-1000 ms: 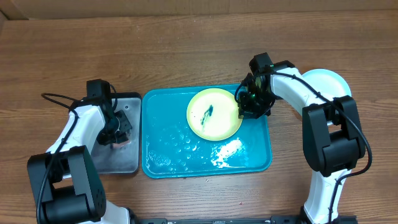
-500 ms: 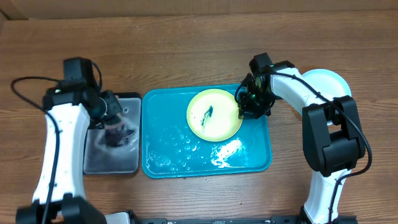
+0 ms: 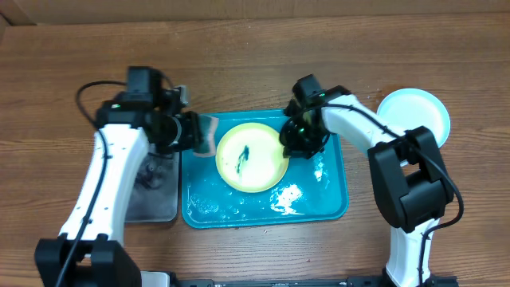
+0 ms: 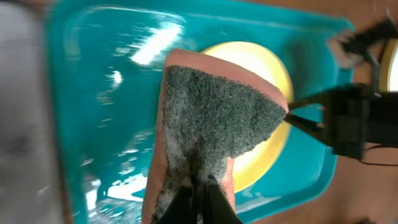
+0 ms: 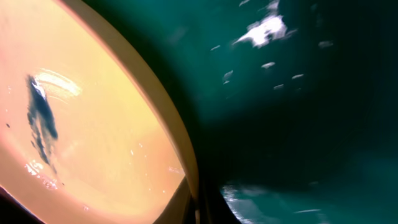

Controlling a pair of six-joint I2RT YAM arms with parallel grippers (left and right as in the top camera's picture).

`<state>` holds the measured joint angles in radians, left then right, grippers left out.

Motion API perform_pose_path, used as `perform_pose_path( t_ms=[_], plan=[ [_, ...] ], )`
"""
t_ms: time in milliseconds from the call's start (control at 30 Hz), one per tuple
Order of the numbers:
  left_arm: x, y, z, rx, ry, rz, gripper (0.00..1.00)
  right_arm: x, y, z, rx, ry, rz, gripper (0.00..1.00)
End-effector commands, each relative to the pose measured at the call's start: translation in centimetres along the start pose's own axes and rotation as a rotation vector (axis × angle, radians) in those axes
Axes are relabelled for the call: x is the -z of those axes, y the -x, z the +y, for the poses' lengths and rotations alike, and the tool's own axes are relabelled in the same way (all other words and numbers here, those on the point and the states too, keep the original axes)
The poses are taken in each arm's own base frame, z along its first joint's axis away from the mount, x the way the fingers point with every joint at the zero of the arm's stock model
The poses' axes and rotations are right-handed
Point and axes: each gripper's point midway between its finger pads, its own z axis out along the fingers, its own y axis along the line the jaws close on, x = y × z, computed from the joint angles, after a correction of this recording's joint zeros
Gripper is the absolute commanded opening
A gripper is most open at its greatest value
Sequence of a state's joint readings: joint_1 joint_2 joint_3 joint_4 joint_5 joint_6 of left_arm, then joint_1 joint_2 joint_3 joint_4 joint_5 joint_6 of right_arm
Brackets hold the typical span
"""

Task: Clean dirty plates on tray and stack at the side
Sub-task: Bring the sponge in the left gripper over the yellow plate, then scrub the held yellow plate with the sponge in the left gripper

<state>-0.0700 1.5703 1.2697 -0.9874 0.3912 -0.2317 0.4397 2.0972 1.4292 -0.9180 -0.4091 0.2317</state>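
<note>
Nearest, along the front rim of the tray (image 3: 335,209): white foam (image 3: 288,195) and wet streaks on the teal floor. Left of that, just beside the tray: grey tray (image 3: 159,209), with a dark wet patch, partly hidden under the left arm.

Mid-tray: yellow plate (image 3: 263,171), with a dark blue smear (image 3: 243,155) near its centre. On its right rim: right gripper (image 3: 297,143), pressed thin onto the edge and pinching it. From that wrist, rim running down to the fingers at the bottom edge, wet teal floor to the right.

Over the tray's left part, just beside the yellow plate: left gripper (image 4: 200,191), pinching the lower end of a sponge (image 4: 211,118). Grey scouring face toward the wrist camera, pink backing along the edges, upper corner overlapping the plate in that view. Not touching the plate but held up clear of it.

Farther right, off the tray on the wooden table (image 3: 255,56), well apart from the yellow one: white plate (image 3: 414,115), plain pale face up.
</note>
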Motion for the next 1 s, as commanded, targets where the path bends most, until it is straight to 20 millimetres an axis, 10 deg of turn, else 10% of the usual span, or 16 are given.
perform_pose_path(
  t_ms=[0, 567, 967],
  plan=[
    [-2.5, -0.8, -1.0, -0.046, 0.021, 0.063, 0.04, -0.4, -0.7, -1.9, -0.148, -0.148, -0.01, 0.04],
    [-11.4, -3.1, 1.4, 0.007, 0.144, 0.269, 0.04, 0.0, -1.6, -3.7, -0.178, -0.262, 0.002, 0.04],
    [-18.8, -9.9, -5.8, -0.089, 0.031, 0.455, 0.04, -0.1, -1.9, -3.3, -0.182, -0.239, 0.02, 0.04]
  ],
)
